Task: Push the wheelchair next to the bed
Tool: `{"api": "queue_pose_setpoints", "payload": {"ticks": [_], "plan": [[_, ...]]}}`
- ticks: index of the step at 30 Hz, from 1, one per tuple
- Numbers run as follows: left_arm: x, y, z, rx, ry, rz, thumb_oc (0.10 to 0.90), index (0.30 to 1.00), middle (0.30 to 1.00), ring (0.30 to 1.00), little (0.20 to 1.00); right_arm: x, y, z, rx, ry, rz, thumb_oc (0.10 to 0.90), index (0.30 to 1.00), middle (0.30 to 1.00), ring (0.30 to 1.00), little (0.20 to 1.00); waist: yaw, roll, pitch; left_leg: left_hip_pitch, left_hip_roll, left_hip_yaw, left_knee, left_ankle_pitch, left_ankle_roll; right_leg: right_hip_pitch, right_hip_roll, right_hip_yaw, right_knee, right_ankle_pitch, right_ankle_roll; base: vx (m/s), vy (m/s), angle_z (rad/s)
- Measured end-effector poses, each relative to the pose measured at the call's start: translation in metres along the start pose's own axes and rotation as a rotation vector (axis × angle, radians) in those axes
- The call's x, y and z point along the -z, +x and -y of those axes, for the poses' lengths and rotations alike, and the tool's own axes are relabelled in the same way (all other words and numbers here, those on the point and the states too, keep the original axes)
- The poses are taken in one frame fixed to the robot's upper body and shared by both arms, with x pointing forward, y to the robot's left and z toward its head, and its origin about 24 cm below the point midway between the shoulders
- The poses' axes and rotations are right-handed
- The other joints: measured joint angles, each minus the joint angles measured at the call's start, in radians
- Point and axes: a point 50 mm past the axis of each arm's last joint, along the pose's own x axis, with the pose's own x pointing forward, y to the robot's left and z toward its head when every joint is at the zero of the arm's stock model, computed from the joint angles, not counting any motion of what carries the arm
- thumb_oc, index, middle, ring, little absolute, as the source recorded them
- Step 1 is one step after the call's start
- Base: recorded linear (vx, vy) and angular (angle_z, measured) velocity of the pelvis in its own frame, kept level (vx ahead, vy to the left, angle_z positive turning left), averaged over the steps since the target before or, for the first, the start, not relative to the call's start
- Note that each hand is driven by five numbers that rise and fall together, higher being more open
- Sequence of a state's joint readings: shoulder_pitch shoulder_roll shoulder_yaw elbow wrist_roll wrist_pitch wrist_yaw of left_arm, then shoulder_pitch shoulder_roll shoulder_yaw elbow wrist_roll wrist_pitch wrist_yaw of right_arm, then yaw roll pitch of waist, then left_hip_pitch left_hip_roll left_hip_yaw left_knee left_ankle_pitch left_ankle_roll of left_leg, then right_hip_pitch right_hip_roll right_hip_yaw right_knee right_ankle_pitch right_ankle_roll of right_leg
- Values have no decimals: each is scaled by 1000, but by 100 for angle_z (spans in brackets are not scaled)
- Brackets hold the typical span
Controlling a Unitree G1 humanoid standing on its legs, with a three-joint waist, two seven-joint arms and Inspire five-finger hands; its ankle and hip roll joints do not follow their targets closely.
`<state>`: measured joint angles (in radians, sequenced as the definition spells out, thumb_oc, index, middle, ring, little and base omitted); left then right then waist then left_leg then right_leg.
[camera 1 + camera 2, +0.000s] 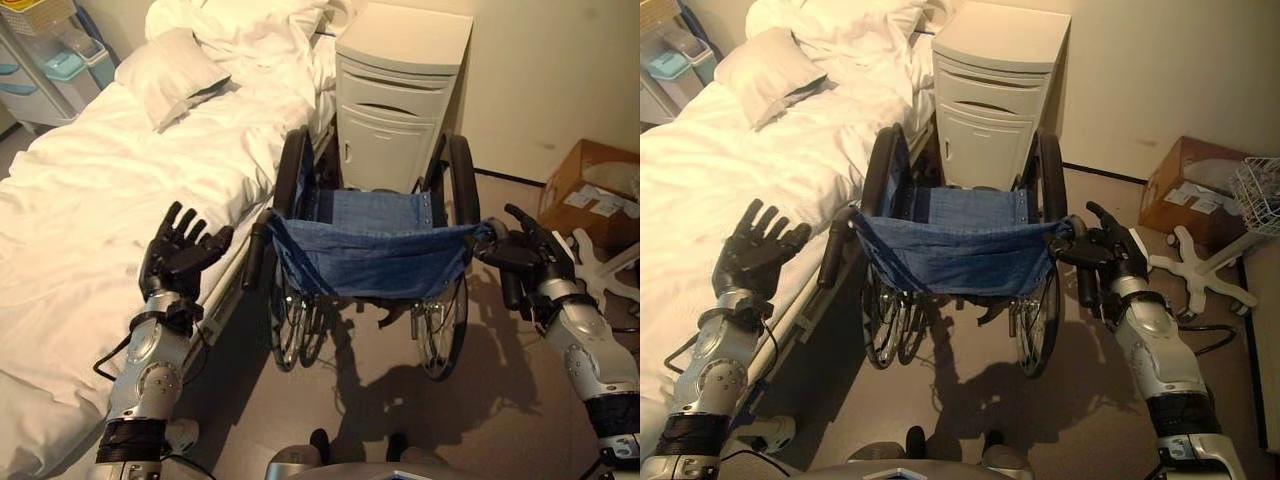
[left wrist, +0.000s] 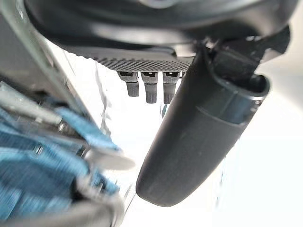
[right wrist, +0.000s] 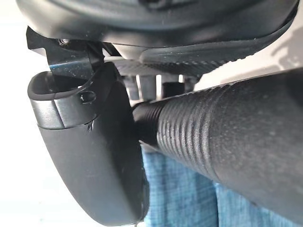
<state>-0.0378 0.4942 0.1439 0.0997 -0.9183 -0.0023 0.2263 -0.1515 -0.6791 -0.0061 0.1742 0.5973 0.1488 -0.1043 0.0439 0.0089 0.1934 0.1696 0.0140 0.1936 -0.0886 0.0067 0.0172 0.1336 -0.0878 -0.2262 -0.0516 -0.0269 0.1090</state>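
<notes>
Wheelchair (image 1: 372,262) with blue fabric back at centre of head views, just beside white bed (image 1: 90,210) at 9 o'clock, front close to pale cabinet (image 1: 395,95) at 12 o'clock; left hand (image 1: 178,250) raised at 8 o'clock, fingers spread and straight, holding nothing, apart from left push handle (image 1: 256,256); right hand (image 1: 1110,250) at 3 o'clock, at ribbed right push handle (image 3: 227,142), handle lying between thumb and palm in right wrist view, fingers partly straight, firm grip not certain; pillow (image 1: 170,72) at 11 o'clock; cardboard box (image 1: 590,190) at 2 o'clock.
</notes>
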Motion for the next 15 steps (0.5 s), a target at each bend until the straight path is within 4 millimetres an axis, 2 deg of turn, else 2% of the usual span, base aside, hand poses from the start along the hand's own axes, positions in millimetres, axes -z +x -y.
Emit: {"api": "queue_pose_setpoints", "payload": {"ticks": [6, 12, 15], "plan": [[0, 0, 0, -7, -1, 2, 800, 900, 900, 900, 900, -1, 0, 2, 35, -40, 11, 800, 900, 900, 900, 900, 2, -1, 0, 0, -1, 0, 0, 0, 0, 2, 1, 1, 0, 0, 1, 0, 0, 0], [0, 0, -1, -22, 1, 1, 800, 900, 900, 900, 900, -10, -2, 4, 184, -360, 99, 800, 900, 900, 900, 900, 7, -2, 1, -1, -6, 0, 0, 0, 0, 2, -1, 1, -2, 2, 3, 0, 0, 0], [1, 0, -2, -41, 1, 0, 800, 900, 900, 900, 900, -9, -10, 8, 289, -509, 148, 800, 900, 900, 900, 900, 21, -1, 1, -4, -10, 0, 0, -1, 3, 2, -4, 2, -6, 3, 6, 0, 0, 0]]}}
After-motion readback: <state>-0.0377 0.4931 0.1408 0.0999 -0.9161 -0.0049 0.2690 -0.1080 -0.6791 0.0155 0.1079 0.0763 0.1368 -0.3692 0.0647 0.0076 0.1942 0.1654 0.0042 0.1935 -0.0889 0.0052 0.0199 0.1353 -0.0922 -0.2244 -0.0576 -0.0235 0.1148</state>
